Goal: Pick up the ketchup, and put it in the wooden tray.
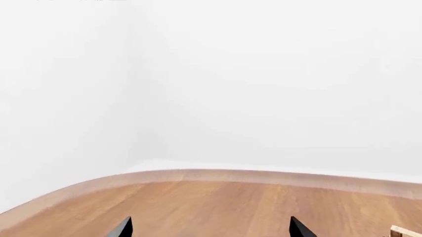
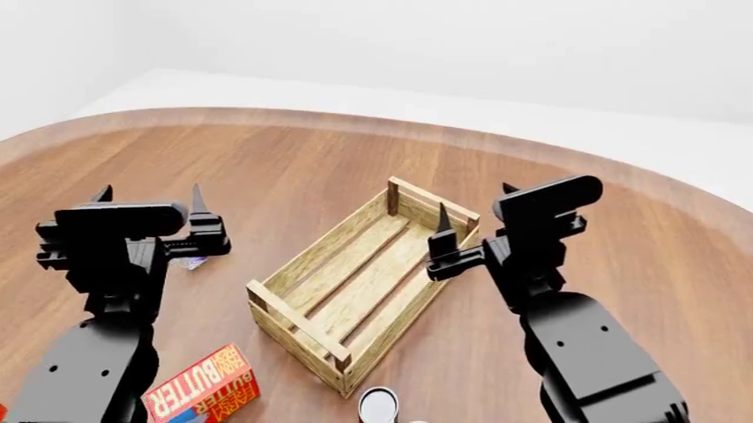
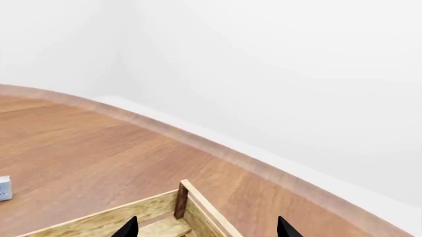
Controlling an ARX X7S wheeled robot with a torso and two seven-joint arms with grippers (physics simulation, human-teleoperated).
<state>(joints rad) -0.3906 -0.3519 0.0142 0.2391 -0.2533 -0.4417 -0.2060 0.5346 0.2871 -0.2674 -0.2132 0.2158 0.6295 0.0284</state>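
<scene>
The wooden tray (image 2: 286, 307) lies at the middle of the round table, with nothing in it. Its far corner post (image 3: 180, 200) shows in the right wrist view, and one corner (image 1: 404, 232) clips the left wrist view. My left gripper (image 2: 151, 192) hangs open to the left of the tray, its fingertips (image 1: 125, 227) wide apart above bare wood. Over the tray's far right end my right gripper (image 2: 475, 198) is open, holding nothing; in its wrist view the gripper (image 3: 207, 229) spans the corner. Only a red bit of the ketchup is in view, at the front left corner of the head view.
A red-and-yellow butter box (image 2: 200, 388) lies near the front left, beside my left arm. A can (image 2: 379, 405) stands just in front of the tray. A small pale object (image 2: 189, 262) lies under the left gripper, also seen as a pale object (image 3: 3, 188). The table's curved edge (image 2: 353, 119) runs along the back.
</scene>
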